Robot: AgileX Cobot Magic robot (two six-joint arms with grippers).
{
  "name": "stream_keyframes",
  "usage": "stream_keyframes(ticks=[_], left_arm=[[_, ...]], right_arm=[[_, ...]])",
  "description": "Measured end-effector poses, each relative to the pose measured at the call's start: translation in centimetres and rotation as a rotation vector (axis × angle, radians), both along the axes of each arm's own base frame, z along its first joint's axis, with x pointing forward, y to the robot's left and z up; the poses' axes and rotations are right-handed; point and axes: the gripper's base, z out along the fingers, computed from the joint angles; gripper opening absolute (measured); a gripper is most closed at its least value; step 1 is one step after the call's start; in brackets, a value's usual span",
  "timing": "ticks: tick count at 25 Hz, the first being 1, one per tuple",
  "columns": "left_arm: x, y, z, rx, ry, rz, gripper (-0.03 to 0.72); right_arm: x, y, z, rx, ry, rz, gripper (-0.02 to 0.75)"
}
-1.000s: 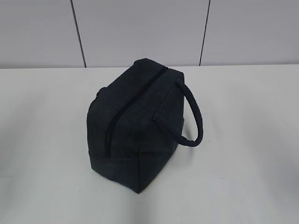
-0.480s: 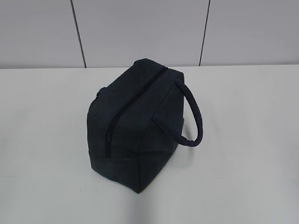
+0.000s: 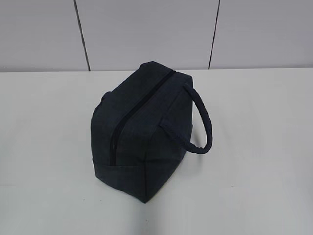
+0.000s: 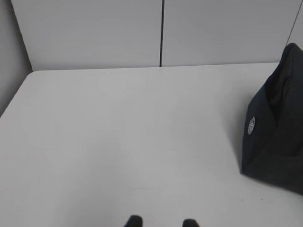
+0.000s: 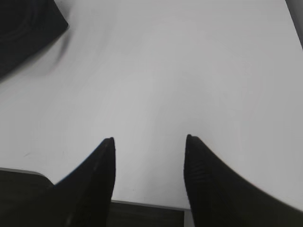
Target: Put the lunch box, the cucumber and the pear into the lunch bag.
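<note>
The dark navy lunch bag (image 3: 142, 127) stands in the middle of the white table (image 3: 254, 147), its long zipper (image 3: 128, 117) shut and its looped handle (image 3: 203, 122) hanging to the right. It also shows at the right edge of the left wrist view (image 4: 277, 127) and the top left corner of the right wrist view (image 5: 26, 28). My left gripper (image 4: 162, 221) is open, only its tips showing, over bare table left of the bag. My right gripper (image 5: 149, 140) is open and empty near the table's front edge. The lunch box, cucumber and pear are out of view.
Grey wall panels (image 3: 146, 29) stand behind the table's far edge. The table's left edge shows in the left wrist view (image 4: 14, 97). A dark strip (image 5: 142, 215) below the table's front edge shows in the right wrist view.
The bag and its handle have stayed put. No arm shows in the exterior view.
</note>
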Motion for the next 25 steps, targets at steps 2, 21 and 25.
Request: stream_keyframes(ticks=[2,21,25], left_arm=[[0.06,-0.03,-0.04,-0.003,-0.002,-0.002,0.165],[0.08,-0.06,-0.03,-0.005,-0.005,-0.001,0.165],[0.07,-0.13,-0.03,-0.005,-0.005,0.054,0.165]], right_arm=[[0.36,0.11,-0.26,0.002,-0.014,0.005,0.377],[0.50,0.15,-0.30,0.001,-0.024,0.006,0.377],[0.42,0.22,-0.30,0.000,-0.024,-0.051,0.377]])
